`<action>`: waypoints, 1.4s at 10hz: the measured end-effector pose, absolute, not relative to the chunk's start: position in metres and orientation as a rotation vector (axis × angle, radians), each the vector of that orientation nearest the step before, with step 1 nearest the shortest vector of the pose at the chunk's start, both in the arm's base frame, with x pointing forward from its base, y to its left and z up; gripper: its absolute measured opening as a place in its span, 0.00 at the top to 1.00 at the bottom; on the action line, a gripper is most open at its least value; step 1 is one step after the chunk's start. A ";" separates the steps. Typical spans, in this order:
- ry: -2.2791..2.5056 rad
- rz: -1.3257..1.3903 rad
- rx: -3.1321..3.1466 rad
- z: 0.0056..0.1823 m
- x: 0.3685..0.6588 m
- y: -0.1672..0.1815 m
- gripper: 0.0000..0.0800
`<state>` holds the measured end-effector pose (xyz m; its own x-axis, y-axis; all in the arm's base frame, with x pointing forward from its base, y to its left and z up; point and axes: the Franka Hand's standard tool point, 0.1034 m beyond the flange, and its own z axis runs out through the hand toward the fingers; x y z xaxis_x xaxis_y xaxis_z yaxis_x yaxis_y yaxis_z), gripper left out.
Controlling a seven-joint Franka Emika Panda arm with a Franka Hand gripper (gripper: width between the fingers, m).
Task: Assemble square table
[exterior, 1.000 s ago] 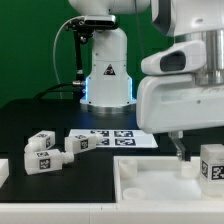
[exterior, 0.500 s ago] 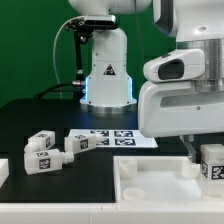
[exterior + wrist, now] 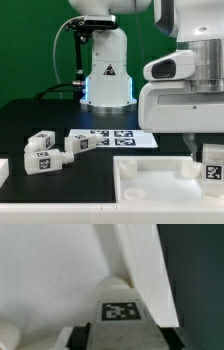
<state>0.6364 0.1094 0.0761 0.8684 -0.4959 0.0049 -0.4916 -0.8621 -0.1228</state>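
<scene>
The white square tabletop slab (image 3: pixel 150 185) lies at the front of the exterior view, with a raised rim. My gripper (image 3: pixel 200 152) hangs over its right end, shut on a chunky white tagged leg (image 3: pixel 212 166) that stands upright on the slab. In the wrist view the leg (image 3: pixel 122 303) sits between my black fingers (image 3: pixel 84 334), tag facing the camera, close to the slab's rim (image 3: pixel 140 258). Three more tagged legs lie on the dark table at the exterior view's left: one (image 3: pixel 41 141), one (image 3: pixel 80 143) and one (image 3: pixel 38 161).
The marker board (image 3: pixel 115 137) lies flat behind the slab. The robot base (image 3: pixel 105 75) stands at the back centre. A white piece (image 3: pixel 3 172) shows at the exterior view's left edge. Small round bumps (image 3: pixel 186 167) rise from the slab.
My arm has come down slightly, and my gripper has closed on the leg on the slab. The loose legs and the marker board have not moved.
</scene>
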 end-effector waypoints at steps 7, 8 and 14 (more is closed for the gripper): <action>1.889 0.058 -2.282 0.074 0.638 0.114 0.64; 1.789 0.043 -2.367 0.074 0.637 0.115 0.64; 0.885 -0.063 -2.879 0.075 0.635 0.126 0.19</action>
<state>0.6347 0.1259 0.0751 0.8271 -0.5621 0.0019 -0.5567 -0.8196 -0.1352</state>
